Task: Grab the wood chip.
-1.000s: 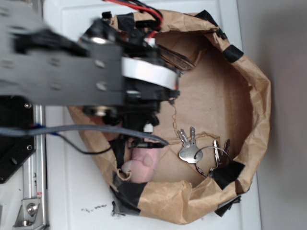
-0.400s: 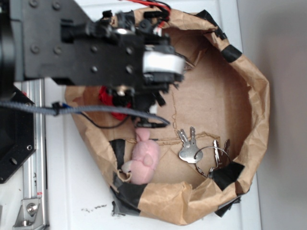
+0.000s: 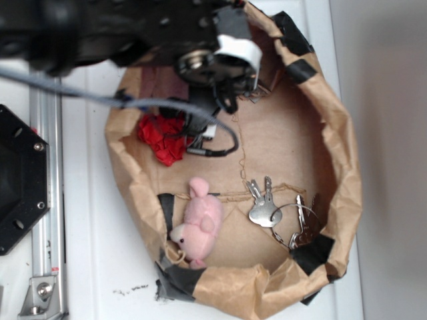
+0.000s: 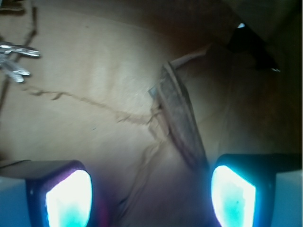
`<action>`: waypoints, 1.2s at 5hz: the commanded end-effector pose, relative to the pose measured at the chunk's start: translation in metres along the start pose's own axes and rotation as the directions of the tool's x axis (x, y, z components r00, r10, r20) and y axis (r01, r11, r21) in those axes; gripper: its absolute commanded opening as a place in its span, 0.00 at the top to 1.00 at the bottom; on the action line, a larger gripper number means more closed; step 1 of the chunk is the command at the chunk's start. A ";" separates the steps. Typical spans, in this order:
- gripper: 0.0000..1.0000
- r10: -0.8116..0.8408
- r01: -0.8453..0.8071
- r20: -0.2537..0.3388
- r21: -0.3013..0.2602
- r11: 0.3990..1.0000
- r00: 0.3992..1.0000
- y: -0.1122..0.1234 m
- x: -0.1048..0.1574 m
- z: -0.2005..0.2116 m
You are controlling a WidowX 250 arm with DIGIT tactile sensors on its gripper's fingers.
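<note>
Lying flat on the brown paper floor of the bag [image 3: 347, 173], the chip [image 4: 179, 113] stretches diagonally ahead of the end effector [image 4: 150, 194], its near end just beside the right finger pad [image 4: 233, 196]. The end effector gapes wide and has hold of nothing. Keys [image 4: 13, 59] show at the wrist view's upper left, well apart from the chip. From outside, the arm hides the chip; a red ball [image 3: 162, 139] and a pink pig [image 3: 198, 225] also lie in the bag, which rests on the white worktop [image 3: 93, 267].
</note>
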State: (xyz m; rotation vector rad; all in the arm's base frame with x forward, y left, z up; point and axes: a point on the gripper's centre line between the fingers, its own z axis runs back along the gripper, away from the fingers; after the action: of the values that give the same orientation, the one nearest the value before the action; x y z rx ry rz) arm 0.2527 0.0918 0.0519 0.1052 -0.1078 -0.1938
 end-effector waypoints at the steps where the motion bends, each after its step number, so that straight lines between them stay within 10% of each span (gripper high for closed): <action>1: 0.00 0.001 -0.002 0.027 0.037 0.999 1.000 0.019 0.019 -0.002; 5: 0.00 -0.071 0.072 0.026 -0.043 0.996 0.997 -0.013 0.062 -0.047; 6: 1.00 -0.075 0.076 0.010 -0.037 0.996 0.997 -0.019 0.050 -0.052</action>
State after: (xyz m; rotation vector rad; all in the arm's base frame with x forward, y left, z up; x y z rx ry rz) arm 0.2992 0.0763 0.0100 0.0663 -0.0958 -0.2283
